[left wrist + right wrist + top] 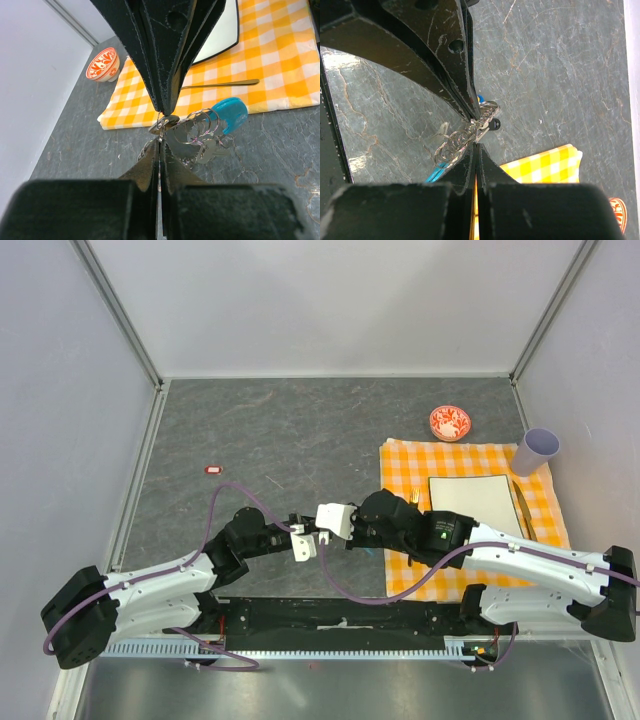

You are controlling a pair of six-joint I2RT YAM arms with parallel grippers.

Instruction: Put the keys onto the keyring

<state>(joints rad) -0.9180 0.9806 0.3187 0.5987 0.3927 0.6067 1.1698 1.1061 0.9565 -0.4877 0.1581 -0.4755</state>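
Dial: in the top view we set the centre where the two grippers meet, with 12 o'clock pointing away from the bases.
Red tag (213, 469): small and alone on the table (300, 430), at 10 o'clock, well apart from the arms.
Left gripper (160, 146): reaches in from between 8 and 9 o'clock. Its fingers are pressed together with no gap. The tips touch metal of the bunch, but we cannot tell which piece is nipped.
Keyring (195, 129): at dial centre, between the two sets of tips. It is a cluster of thin rings with the cyan strap (229, 114) at its 3 o'clock end in the left wrist view, near the cloth edge.
Keys (206, 150): bunched at 4 o'clock of the rings. The black-headed key (494, 125) sits by the tips.
Right gripper (476, 147): reaches in from between 3 and 4 o'clock, fingers closed tight, tip to tip with the left one.
Checked cloth (400, 465): orange and white, at 3 o'clock. It carries a white board (470, 502) and a fork (220, 84).
Bowl (450, 423): red-and-white, at 2 o'clock, just off the cloth's far edge.
Cup (537, 450): pale purple, between 2 and 3 o'clock, at the cloth's far right corner.
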